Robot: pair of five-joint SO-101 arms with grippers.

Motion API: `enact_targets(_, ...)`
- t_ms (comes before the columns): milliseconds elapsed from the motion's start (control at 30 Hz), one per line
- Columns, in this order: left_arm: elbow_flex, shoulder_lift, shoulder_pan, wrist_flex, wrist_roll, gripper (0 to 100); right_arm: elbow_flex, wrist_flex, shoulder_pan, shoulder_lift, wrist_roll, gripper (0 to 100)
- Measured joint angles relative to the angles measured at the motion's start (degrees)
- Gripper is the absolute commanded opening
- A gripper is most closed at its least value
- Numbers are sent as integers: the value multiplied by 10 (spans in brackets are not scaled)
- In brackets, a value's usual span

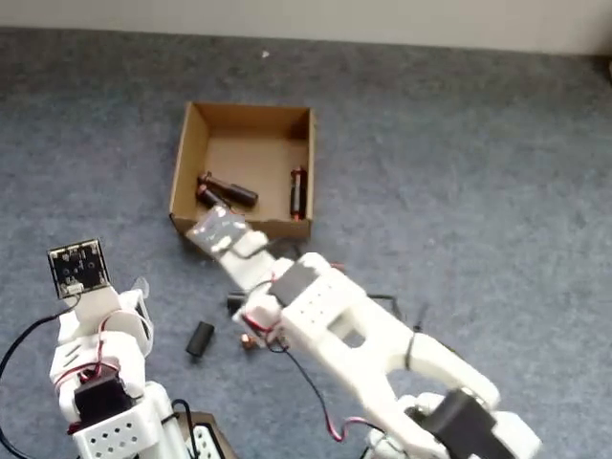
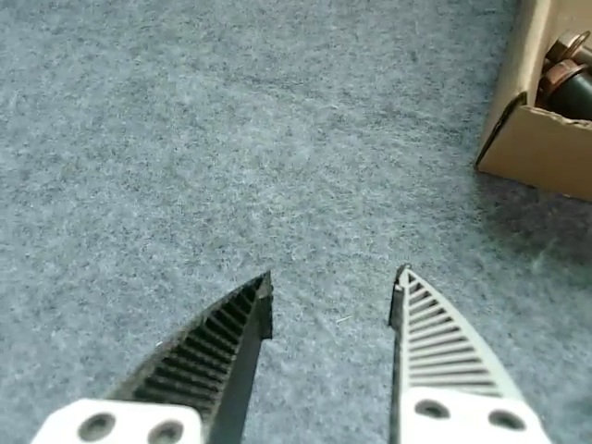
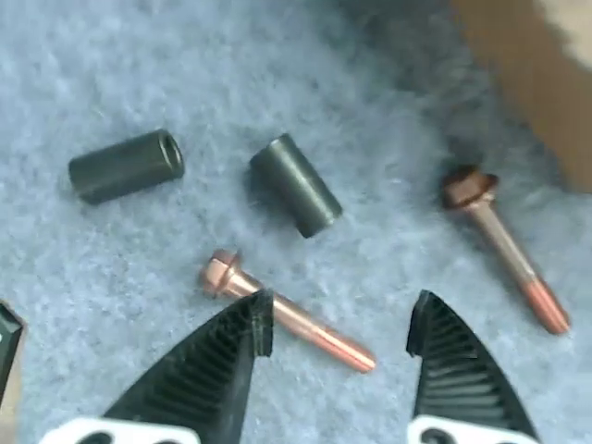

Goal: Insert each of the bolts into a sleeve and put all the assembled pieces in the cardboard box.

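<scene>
Over the grey carpet my right gripper (image 3: 342, 310) stands open, just above a copper bolt (image 3: 287, 317) that lies between its fingertips. A second bolt (image 3: 504, 245) lies off to one side, nearer the cardboard box (image 3: 532, 88). Two dark sleeves (image 3: 127, 166) (image 3: 296, 184) lie beyond the first bolt. In the high view one sleeve (image 1: 199, 338) and a bolt (image 1: 249, 341) show beside the right arm (image 1: 316, 306). The box (image 1: 182, 163) holds assembled pieces (image 1: 228, 189) (image 1: 298, 191). My left gripper (image 2: 333, 282) is open over bare carpet, with nothing between its fingers.
The box corner (image 2: 527, 148) stands off to one side of my left gripper, with an assembled piece (image 2: 564, 79) inside. The left arm (image 1: 100, 335) stands at the front left. The right arm stretches from the front right toward the box's front wall.
</scene>
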Motion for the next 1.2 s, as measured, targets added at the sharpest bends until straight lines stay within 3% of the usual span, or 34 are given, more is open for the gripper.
enact_targets(600, 0, 0, 0, 0, 0, 228, -163, -44, -23, 264, 50, 211)
enact_targets(767, 0, 0, 0, 0, 0, 228, -165, -44, -21, 265, 50, 11)
enact_targets(1000, 0, 0, 0, 0, 0, 228, -168, -48, -10, 255, 51, 4)
enact_targets(1200, 0, 0, 0, 0, 0, 228, -142, -15, 31, 113, 1, 4)
